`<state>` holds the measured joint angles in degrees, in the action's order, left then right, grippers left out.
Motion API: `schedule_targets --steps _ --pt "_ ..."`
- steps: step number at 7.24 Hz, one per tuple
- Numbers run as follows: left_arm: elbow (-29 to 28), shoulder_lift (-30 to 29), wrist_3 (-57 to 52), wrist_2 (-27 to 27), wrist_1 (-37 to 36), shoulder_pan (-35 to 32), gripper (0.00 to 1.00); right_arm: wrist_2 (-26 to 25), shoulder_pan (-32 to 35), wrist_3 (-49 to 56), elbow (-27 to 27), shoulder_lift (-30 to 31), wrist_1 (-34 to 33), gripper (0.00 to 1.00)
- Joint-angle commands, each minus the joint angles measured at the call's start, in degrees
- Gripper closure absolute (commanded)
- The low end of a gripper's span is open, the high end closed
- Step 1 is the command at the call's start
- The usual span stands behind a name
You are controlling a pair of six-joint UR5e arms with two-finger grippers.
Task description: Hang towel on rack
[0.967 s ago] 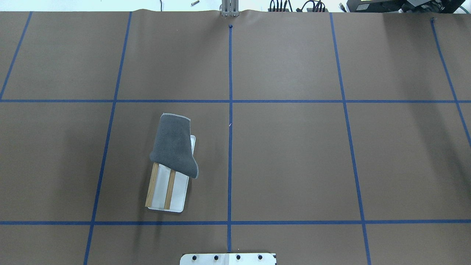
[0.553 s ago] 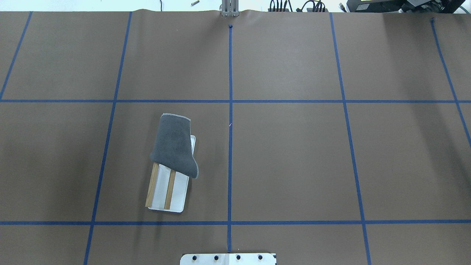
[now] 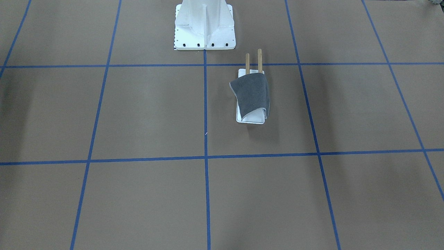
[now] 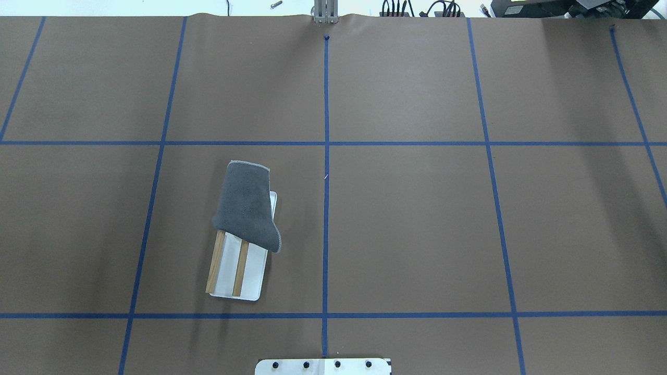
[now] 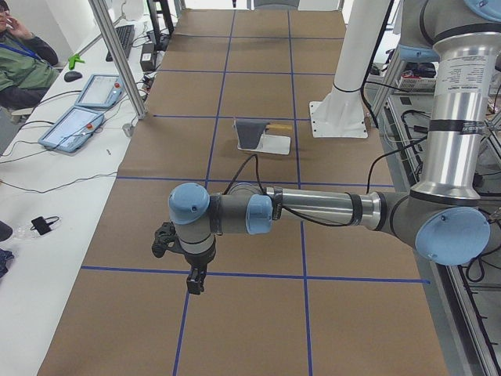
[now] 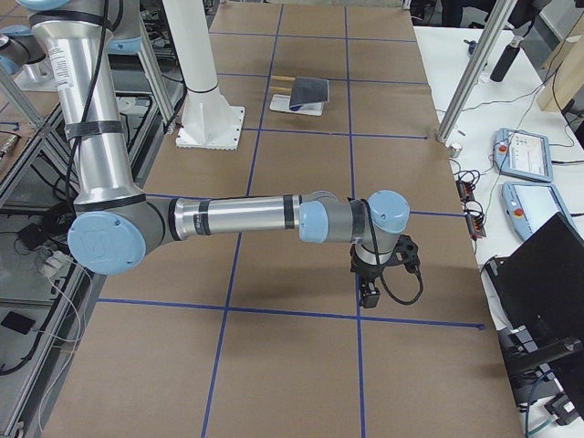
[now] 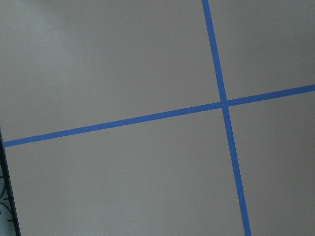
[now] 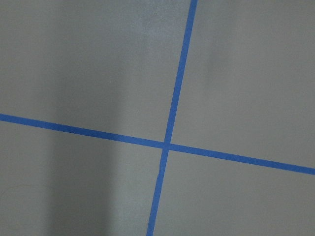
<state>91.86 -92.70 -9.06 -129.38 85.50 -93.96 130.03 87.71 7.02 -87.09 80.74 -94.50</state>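
The dark grey towel (image 4: 246,207) lies draped over the far half of the rack (image 4: 254,276), covering the far ends of its two brown wooden rods (image 4: 240,270). It shows the same way in the front-facing view, the towel (image 3: 252,95) on the rack (image 3: 251,119). The pair is small in the left view (image 5: 252,133) and right view (image 6: 308,91). My left gripper (image 5: 194,282) hangs over the table's left end, far from the rack. My right gripper (image 6: 370,294) hangs over the right end. I cannot tell whether either is open or shut. Both wrist views show only bare table.
Brown table cover with blue tape grid lines (image 4: 326,156). The white bolted robot pedestal (image 3: 204,24) stands at the near middle edge. Tablets (image 5: 74,125) and cables lie on the white side bench, and a person sits at the left view's corner.
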Motion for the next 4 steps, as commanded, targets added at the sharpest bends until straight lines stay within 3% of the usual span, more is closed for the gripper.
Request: schedule_targets --steps 1,4 --pt "5.1 1.5 4.3 -1.4 -0.2 0.0 0.02 -1.0 0.0 0.1 -0.3 -0.1 0.0 0.00" --pt "7.9 2.9 3.7 -4.6 0.6 0.2 0.02 -1.0 0.0 0.1 -0.3 0.1 0.1 0.00"
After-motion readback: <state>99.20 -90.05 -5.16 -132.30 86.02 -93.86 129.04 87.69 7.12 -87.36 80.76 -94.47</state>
